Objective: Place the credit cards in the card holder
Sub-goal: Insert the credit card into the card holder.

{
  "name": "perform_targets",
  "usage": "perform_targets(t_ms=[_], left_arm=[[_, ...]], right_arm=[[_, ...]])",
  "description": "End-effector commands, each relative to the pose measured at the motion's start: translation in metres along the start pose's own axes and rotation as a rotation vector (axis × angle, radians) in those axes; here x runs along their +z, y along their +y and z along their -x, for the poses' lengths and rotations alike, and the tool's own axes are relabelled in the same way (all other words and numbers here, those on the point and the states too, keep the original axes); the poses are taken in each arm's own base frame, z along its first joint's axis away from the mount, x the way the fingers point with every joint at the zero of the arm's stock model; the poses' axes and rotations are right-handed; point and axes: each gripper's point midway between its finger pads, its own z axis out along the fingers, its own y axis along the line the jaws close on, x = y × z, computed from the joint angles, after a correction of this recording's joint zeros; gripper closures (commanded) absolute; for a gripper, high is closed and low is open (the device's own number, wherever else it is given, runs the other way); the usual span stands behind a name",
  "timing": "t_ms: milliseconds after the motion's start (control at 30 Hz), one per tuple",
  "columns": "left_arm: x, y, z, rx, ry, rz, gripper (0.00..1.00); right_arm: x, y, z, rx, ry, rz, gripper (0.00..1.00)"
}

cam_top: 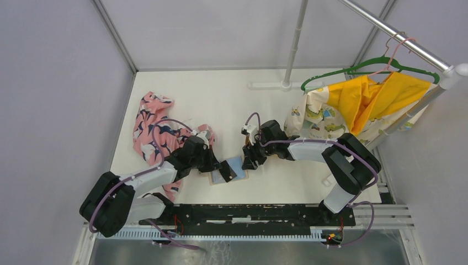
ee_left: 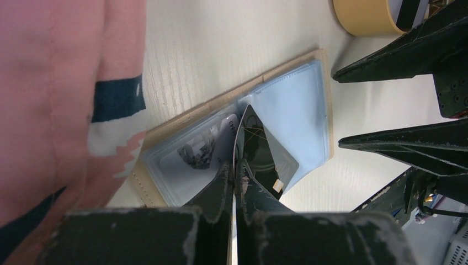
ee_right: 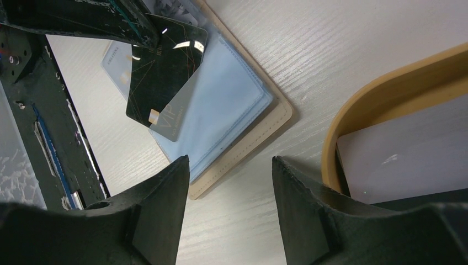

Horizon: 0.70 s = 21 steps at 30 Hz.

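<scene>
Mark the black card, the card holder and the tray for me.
black card [ee_right: 160,72]: right wrist view, middle of its glossy face.
card holder [ee_right: 229,105]: right wrist view, blue inner panel.
tray [ee_right: 386,91]: right wrist view, tan rim.

Card [ee_right: 165,66] over card holder [ee_right: 232,105]; tray [ee_right: 386,83] right of it, garment [cam_top: 154,130] left.

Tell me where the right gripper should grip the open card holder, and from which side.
Probably the bare tan border of the card holder at its corner nearest the tray, coming from that side with the right gripper. It lies flat and open, and the left gripper holds a black card over its middle.
</scene>
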Motion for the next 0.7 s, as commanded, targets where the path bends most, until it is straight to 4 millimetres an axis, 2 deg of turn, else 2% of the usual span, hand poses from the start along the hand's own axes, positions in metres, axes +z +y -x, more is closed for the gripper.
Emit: perform_targets(t_ms=[0, 300, 667], left_arm=[[0.003, 0.008, -0.001, 0.009, 0.030, 0.048, 0.98], [0.008, 0.015, -0.009, -0.020, 0.094, 0.102, 0.96], [0.000, 0.013, -0.016, -0.062, 0.132, 0.112, 0.97]], right_arm=[[0.002, -0.012, -0.004, 0.002, 0.029, -0.061, 0.37], [0.002, -0.011, -0.003, 0.000, 0.028, -0.059, 0.37], [0.003, -0.011, -0.004, -0.010, 0.035, -0.072, 0.37]])
